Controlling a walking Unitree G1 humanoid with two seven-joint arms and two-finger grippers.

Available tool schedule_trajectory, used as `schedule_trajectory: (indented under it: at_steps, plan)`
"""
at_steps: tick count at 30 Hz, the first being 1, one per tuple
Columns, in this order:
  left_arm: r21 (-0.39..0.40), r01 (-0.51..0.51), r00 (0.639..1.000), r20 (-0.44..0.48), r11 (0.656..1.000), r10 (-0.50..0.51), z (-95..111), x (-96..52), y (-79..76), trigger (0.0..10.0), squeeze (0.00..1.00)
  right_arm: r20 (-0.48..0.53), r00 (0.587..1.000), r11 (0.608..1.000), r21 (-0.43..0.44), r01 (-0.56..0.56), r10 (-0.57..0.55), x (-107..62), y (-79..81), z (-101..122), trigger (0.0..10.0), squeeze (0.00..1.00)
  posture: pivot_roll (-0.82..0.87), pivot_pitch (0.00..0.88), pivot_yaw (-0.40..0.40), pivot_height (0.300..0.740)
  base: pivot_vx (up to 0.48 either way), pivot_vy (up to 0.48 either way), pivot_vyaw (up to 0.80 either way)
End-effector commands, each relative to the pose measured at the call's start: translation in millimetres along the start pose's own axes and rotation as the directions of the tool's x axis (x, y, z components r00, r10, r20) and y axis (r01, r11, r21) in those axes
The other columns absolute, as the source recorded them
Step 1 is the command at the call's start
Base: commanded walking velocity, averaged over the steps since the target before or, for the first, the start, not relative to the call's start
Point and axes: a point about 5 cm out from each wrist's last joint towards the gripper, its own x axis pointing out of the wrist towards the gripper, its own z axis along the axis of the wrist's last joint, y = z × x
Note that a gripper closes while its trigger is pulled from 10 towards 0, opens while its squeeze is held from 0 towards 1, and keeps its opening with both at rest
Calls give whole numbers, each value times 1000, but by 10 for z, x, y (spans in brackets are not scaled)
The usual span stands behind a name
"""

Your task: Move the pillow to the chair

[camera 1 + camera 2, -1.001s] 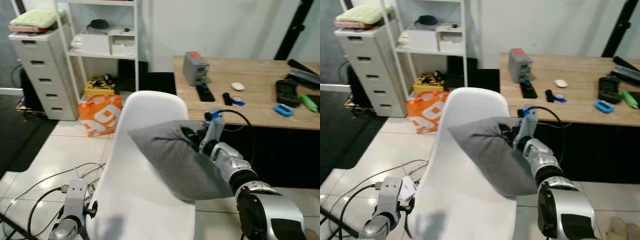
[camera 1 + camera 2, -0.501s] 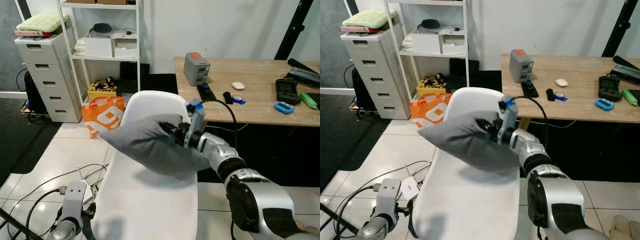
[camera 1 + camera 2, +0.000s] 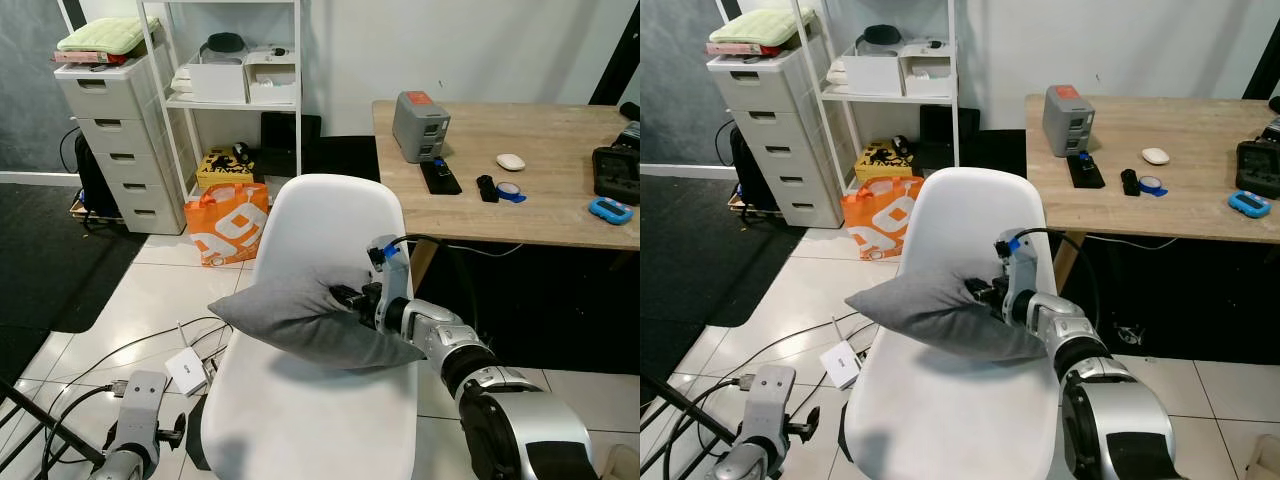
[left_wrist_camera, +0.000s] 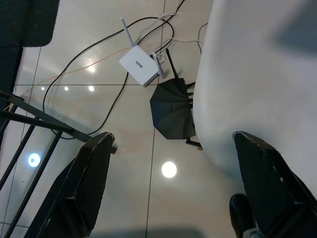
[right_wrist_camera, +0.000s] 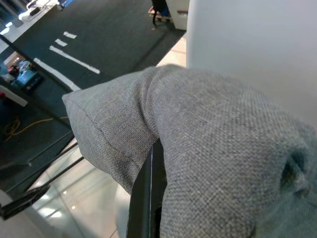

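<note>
A grey pillow (image 3: 300, 322) hangs over the seat of a white shell chair (image 3: 320, 420), close to its backrest. My right gripper (image 3: 345, 297) is shut on the pillow's upper edge, its fingers buried in the fabric. In the right wrist view the grey pillow (image 5: 218, 144) bunches around one black finger (image 5: 146, 198). Low beside the chair hangs my left gripper (image 4: 173, 198), its two black fingers (image 4: 84, 188) spread open above the floor.
A wooden desk (image 3: 500, 195) with small devices stands to the right. Behind the chair are a white shelf (image 3: 235, 100), a drawer unit (image 3: 120, 150) and an orange bag (image 3: 228, 222). Cables and a white router (image 4: 141, 64) lie on the tiled floor beside a black router.
My right gripper has carried the pillow from beside the chair to above the seat and lowered it there. The camera has turned a little to the left.
</note>
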Motion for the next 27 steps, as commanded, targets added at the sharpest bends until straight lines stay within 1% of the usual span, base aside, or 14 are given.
schedule_trajectory:
  at_steps: [1, 3, 5, 7, 8, 9, 10, 13, 16, 20, 23, 26, 27]
  plan:
    - [32, -4, 1000, -28, 999, 5, -93, -50, 82, 10000, 0, -59, 997, 999, -11, 50, -51, -60, -67, -152, 10000, 0, -122, 116, 21, 695, 0, 0, 0]
    - [32, -4, 1000, -30, 999, 5, -100, -52, 85, 10000, 0, -69, 995, 998, -19, 65, -66, -65, -77, -170, 10000, 0, -122, 116, 21, 690, 0, 0, 0]
    - [35, -4, 999, -35, 999, 5, -114, -58, 84, 10000, 0, -112, 985, 991, -43, 125, -129, -85, -118, -235, 10000, 0, -122, 112, 20, 680, 0, 0, 0]
    - [35, -3, 999, -36, 999, 4, -117, -59, 84, 10000, 0, -122, 982, 989, -50, 139, -144, -90, -126, -251, 10000, 0, -122, 112, 20, 675, 0, 0, 0]
    - [37, -3, 999, -40, 999, 4, -128, -63, 77, 10000, 0, -135, 976, 985, -51, 167, -172, -98, -141, -281, 10000, 0, -122, 106, 19, 670, 0, 0, 0]
    - [39, -3, 999, -49, 999, 5, -152, -69, 58, 10000, 0, -158, 961, 974, -49, 220, -225, -118, -170, -342, 10000, 0, -122, 100, 16, 660, 0, 0, 0]
    - [39, -3, 999, -49, 999, 5, -152, -69, 58, 10000, 0, -158, 961, 974, -49, 220, -225, -118, -170, -342, 10000, 0, -122, 100, 16, 660, 0, 0, 0]
    - [51, -21, 998, -56, 998, 24, -175, -75, 29, 10000, 0, -165, 942, 956, -24, 293, -293, -159, -226, -387, 10000, 0, -122, 98, 13, 645, 0, 0, 0]
    - [58, -29, 998, -59, 998, 32, -182, -77, 22, 10000, 0, -165, 938, 952, -17, 306, -305, -169, -239, -393, 10000, 0, -122, 98, 12, 640, 0, 0, 0]
    - [87, -65, 995, -71, 994, 72, -213, -85, -1, 10000, 0, -175, 929, 944, -9, 329, -325, -197, -266, -421, 10000, 0, -123, 100, 11, 620, 0, 0, 0]
    - [106, -79, 993, -78, 991, 87, -229, -88, -30, 10000, 0, -181, 912, 929, -16, 371, -367, -243, -317, -450, 10000, 0, -124, 103, 12, 605, 0, 0, 0]
    - [112, -79, 993, -80, 991, 88, -234, -88, -51, 10000, 0, -183, 905, 922, -19, 387, -384, -263, -338, -459, 10000, 0, -127, 101, 14, 595, 0, 0, 0]
    - [115, -77, 993, -80, 990, 87, -234, -86, -77, 10000, 0, -184, 895, 912, -22, 409, -406, -283, -362, -463, 10000, 0, -126, 101, 13, 590, 0, 0, 0]
